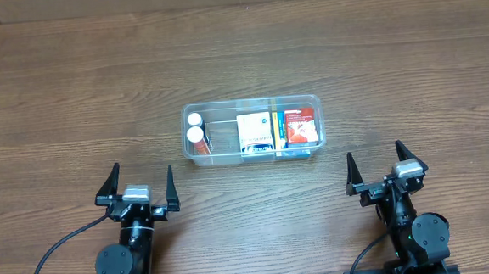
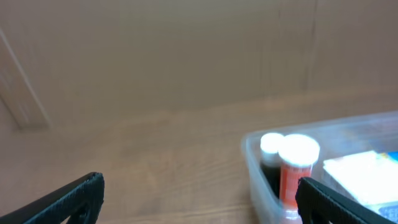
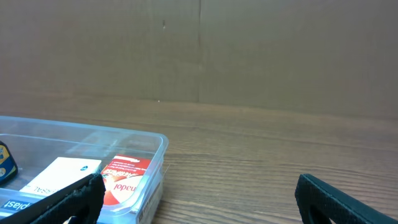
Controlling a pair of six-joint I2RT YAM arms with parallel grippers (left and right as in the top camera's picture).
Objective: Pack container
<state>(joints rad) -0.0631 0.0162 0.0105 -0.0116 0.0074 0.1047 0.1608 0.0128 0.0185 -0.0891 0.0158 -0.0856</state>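
Finding the container (image 1: 225,130) sitting mid-table (image 1: 71,80), ahead of and between both arms, touching neither; already carrying two white-capped bottles (image 1: 198,136) upright at its left end, a white-and-blue box (image 1: 255,132) in the middle and a red box (image 1: 299,127) at the right, with a bare strip between bottles and boxes.

Showing the left gripper (image 1: 142,173) spread wide and pinching nothing; showing the right gripper (image 1: 375,153) likewise spread and empty; both raised above the table near the arm bases, short of the bin's near wall.

Judging the hazards: risking, on any reach in, clipping the clear rim (image 3: 155,144), hard to read against the wood, and shoving the light bin along the table; risking toppling the bottles (image 2: 298,163) by brushing their caps with a wide-spread finger; risking misjudged depth on the left, that wrist picture being blurred; spotting nothing loose outside the bin from overhead, so rating a needless grab at things already packed as the likelier slip.

Having open wood all round: broad to the left, right and beyond the bin; a narrower band between its near wall and the fingertips; meeting a plain brown panel behind the table in both wrist views, closing off the far side.
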